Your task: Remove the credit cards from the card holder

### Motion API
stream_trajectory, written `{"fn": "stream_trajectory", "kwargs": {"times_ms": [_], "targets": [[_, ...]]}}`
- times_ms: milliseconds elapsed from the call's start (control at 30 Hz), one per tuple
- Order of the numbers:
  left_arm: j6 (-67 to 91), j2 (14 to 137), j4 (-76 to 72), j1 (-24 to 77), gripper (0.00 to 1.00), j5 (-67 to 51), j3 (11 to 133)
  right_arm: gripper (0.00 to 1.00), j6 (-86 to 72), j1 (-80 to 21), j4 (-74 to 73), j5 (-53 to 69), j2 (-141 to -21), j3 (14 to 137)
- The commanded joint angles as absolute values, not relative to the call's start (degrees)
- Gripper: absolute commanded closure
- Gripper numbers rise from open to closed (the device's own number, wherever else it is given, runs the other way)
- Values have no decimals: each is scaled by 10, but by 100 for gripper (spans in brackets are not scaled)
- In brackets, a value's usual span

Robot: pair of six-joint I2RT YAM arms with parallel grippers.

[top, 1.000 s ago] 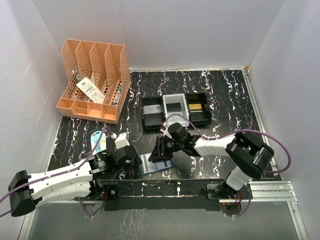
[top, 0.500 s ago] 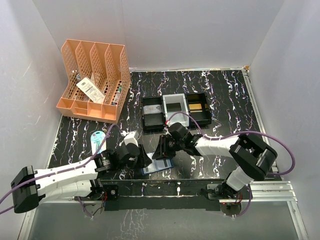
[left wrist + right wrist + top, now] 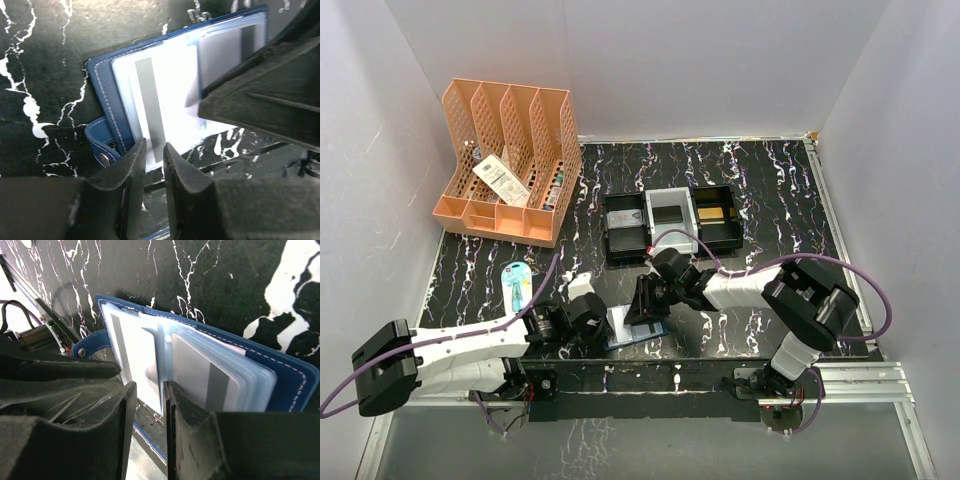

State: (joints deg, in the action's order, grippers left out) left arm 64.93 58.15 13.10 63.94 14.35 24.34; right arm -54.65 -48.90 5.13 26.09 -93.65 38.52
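Jaws nearly shut on left gripper (image 3: 154,147) and right gripper (image 3: 150,390), grip unclear. Open card holder (image 3: 632,333) at lower centre of top view, between them, cards (image 3: 167,100) slotted inside. Black trays (image 3: 625,228) above; holder's upper edge hidden under right gripper.

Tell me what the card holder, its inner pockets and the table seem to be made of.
Card holder: navy leather or imitation, matte, judging by the white edge stitching. Inner pockets: clear glossy plastic; cards show through. Table: black with white veins, marble look; stone or print unclear.
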Motion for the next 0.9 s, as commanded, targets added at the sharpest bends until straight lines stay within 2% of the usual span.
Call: {"fn": "stream_trajectory", "kwargs": {"times_ms": [0, 300, 533, 867], "targets": [[660, 599, 143, 642, 82, 159, 229, 73, -529, -491, 42, 237, -949, 403], [663, 634, 156, 642, 88, 162, 231, 76, -547, -492, 81, 252, -949, 385], [666, 625, 169, 642, 89, 168, 232, 98, -557, -491, 116, 276, -935, 377], [666, 621, 175, 643, 89, 172, 230, 100, -513, -471, 71, 295, -908, 379]]}}
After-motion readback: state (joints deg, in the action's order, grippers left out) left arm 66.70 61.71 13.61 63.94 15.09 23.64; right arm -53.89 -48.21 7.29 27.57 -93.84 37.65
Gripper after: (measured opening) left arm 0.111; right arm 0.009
